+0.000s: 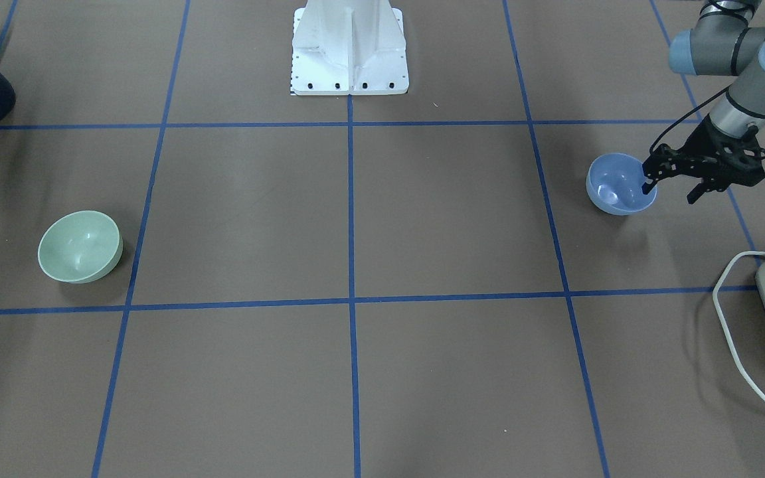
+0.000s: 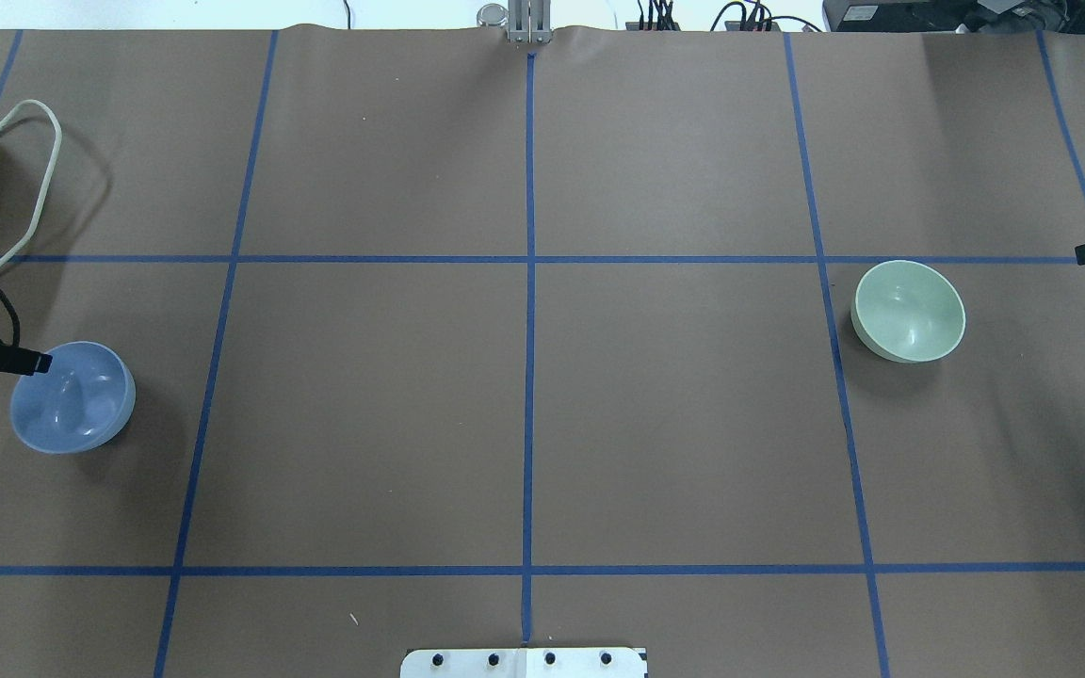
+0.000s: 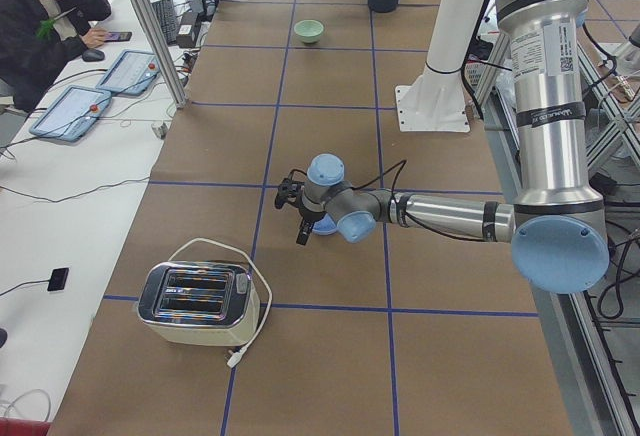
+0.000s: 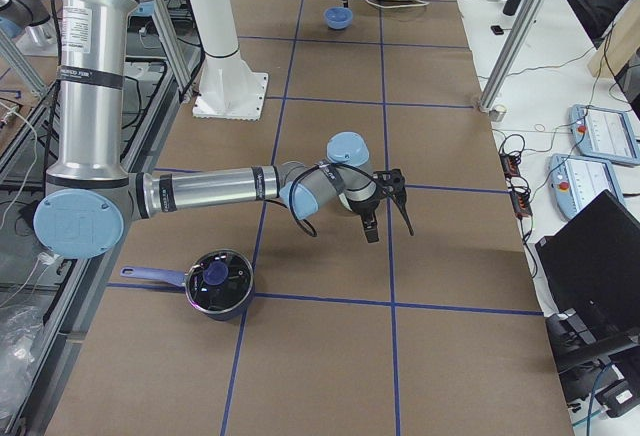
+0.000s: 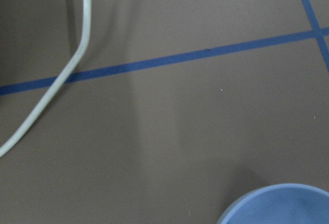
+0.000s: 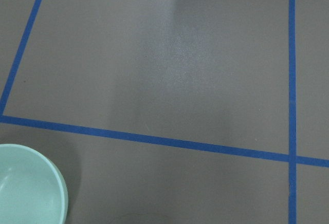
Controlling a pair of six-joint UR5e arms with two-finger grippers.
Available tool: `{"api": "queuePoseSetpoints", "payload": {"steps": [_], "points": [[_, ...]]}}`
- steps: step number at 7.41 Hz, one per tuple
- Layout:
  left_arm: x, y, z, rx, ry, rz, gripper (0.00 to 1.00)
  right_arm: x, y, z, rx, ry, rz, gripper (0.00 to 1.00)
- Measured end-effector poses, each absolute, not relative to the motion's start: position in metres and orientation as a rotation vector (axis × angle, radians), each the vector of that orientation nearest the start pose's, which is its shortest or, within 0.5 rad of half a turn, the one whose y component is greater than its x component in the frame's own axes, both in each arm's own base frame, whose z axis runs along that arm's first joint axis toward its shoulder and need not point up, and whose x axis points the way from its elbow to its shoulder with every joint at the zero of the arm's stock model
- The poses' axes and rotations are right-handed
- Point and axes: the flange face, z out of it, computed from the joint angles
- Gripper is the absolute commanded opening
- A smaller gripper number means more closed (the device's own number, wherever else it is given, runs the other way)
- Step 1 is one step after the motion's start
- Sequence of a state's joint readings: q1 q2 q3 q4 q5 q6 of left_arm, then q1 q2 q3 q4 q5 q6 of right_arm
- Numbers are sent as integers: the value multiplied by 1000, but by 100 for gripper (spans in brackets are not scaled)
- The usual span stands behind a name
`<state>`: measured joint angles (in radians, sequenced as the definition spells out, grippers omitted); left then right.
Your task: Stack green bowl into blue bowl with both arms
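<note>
The blue bowl (image 1: pixel 615 189) stands upright on the table on my left side; it also shows in the overhead view (image 2: pixel 72 400) and at the bottom of the left wrist view (image 5: pixel 280 206). My left gripper (image 1: pixel 671 192) is open, with one fingertip (image 2: pixel 32 361) over the bowl's rim and the other outside it. The green bowl (image 1: pixel 80 247) stands upright and alone on my right side, also in the overhead view (image 2: pixel 910 313) and the right wrist view (image 6: pixel 25 185). My right gripper (image 4: pixel 385 218) hovers beside it with its fingers apart and holds nothing.
A toaster (image 3: pixel 197 303) with a white cable (image 2: pixel 43 141) stands beyond the blue bowl at the table's left end. A dark pot (image 4: pixel 220 281) with a lid stands near the right end. The white robot base (image 1: pixel 349 50) is at mid-table on my side.
</note>
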<state>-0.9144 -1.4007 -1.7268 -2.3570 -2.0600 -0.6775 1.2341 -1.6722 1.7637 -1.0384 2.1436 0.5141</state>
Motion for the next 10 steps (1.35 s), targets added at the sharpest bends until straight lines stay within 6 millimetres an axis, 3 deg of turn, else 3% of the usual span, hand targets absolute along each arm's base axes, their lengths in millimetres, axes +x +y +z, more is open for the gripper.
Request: {"api": "queuePoseSetpoints", "payload": {"steps": [1,4,7,8,9,10], "points": [[217,-406,582,306,825,190,0,-83,-477,560,323,-753,-11,100],[217,-394,584,324,839,222,0,-83,-477,560,323,-752,-12,100],[216,-391,561,344,886,238,0,-83,-477,560,324,-752,-12,100],[219,-395,545,351,901,230,0,-83,-477,560,324,-752,-12,100],[229,-406,517,347,918,204,0,-84,-476,560,322,-753,-12,100],[248,-425,476,332,934,166,0,-84,-476,561,320,-753,-10,100]]}}
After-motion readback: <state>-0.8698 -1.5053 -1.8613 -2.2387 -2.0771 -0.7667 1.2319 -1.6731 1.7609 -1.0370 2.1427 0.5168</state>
